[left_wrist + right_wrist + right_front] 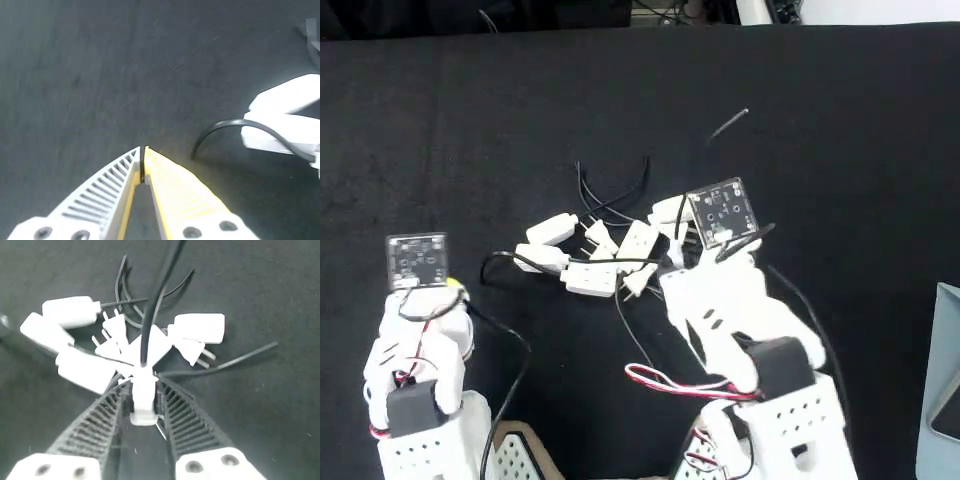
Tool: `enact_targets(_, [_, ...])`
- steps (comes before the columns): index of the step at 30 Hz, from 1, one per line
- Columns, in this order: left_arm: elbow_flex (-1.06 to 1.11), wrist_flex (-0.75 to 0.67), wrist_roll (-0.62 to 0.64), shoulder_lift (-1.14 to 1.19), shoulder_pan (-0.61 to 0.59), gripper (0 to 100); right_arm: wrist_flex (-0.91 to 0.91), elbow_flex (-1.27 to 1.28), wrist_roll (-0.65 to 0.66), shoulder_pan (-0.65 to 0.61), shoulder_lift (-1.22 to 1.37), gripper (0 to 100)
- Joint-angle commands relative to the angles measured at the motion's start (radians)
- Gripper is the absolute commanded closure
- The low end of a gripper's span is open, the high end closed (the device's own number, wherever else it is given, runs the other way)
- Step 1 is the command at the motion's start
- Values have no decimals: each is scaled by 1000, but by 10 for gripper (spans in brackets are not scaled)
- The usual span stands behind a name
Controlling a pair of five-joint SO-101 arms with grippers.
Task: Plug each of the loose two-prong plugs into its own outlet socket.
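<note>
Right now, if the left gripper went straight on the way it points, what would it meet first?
Probably just bare table: the shut left gripper points at open cloth, with the white connector and black cord off to one side.

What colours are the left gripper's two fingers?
The left gripper has one white finger, one yellow; left wrist view shows it best.

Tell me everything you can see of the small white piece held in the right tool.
The white piece is a small oblong block, smooth and plastic-looking. The right tool is shut on it, one finger against each long side. A black cord leaves its far end and rises toward the camera. No prongs show, so plug or socket cannot be told. It is at the edge of the pile of white pieces on the black table.
</note>
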Motion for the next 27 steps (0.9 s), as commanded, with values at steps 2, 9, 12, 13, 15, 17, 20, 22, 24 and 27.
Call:
enact_targets(2, [-108, -20, -100, 6, 105, 907, -190, 81, -94, -3, -12, 987])
enact_targets(9, [-177, -21, -213, 115, 165, 819, -287, 137, -180, 80, -12, 987])
enact_targets(12, [-274, -21, -275, 302, 211, 819, -311, 154, -215, 129, -12, 987])
enact_targets(13, [-315, -21, -293, 377, 228, 819, -318, 165, -229, 138, -12, 987])
enact_targets(15, [-409, -21, -328, 531, 257, 819, -339, 186, -249, 150, -12, 987])
enact_targets(17, [-499, -21, -365, 683, 292, 819, -365, 206, -256, 172, -12, 987])
enact_targets(20, [-618, -25, -425, 896, 346, 818, -397, 231, -256, 207, -12, 987])
enact_targets(22, [-680, -29, -457, 1020, 378, 818, -413, 249, -258, 215, -12, 987])
enact_targets(24, [-737, -29, -482, 1132, 414, 817, -428, 268, -258, 213, -12, 987])
enact_targets(27, [-797, -29, -503, 1278, 466, 782, -443, 282, -258, 213, -12, 987])
